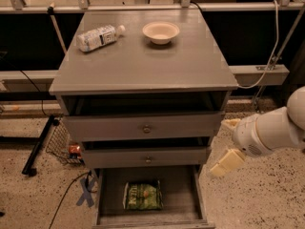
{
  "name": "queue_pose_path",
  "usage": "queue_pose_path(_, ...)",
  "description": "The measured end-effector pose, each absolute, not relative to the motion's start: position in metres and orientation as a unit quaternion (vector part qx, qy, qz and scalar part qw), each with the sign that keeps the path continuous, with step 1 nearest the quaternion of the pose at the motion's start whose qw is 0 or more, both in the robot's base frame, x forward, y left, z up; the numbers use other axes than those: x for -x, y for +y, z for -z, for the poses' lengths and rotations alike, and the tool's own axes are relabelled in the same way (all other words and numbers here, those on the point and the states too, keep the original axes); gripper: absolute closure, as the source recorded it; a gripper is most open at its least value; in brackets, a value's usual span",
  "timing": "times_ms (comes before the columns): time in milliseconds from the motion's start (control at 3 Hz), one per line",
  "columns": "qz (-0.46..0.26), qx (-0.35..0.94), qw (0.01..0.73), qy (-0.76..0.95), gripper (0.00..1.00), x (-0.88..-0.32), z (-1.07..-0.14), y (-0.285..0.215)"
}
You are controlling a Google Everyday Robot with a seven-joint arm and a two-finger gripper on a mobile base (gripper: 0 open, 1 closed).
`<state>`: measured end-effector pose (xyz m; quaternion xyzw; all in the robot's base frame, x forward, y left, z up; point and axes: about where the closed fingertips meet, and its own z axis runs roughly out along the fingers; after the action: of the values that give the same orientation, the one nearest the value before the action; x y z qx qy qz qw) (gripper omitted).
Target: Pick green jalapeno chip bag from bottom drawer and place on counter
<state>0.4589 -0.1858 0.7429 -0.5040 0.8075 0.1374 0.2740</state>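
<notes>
The gripper (220, 147) is hanging empty, fingers (225, 162) spread, at 4 o'clock, right of the cabinet (143, 127). The bag (143, 195) is lying flat in the open bottom drawer (109, 194) at 6 o'clock. Approach step, I judge: next it needs swinging left and down over the bag, the counter (143, 61) coming later
</notes>
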Motion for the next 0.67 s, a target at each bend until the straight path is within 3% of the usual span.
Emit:
queue_pose_path(333, -0.167, 0.483, 0.275, 0.814, 0.00, -0.4677, -0.6862, -0.1846)
queue_pose_path(667, -0.167, 0.483, 0.275, 0.814, 0.00, -0.4677, -0.6862, -0.1846)
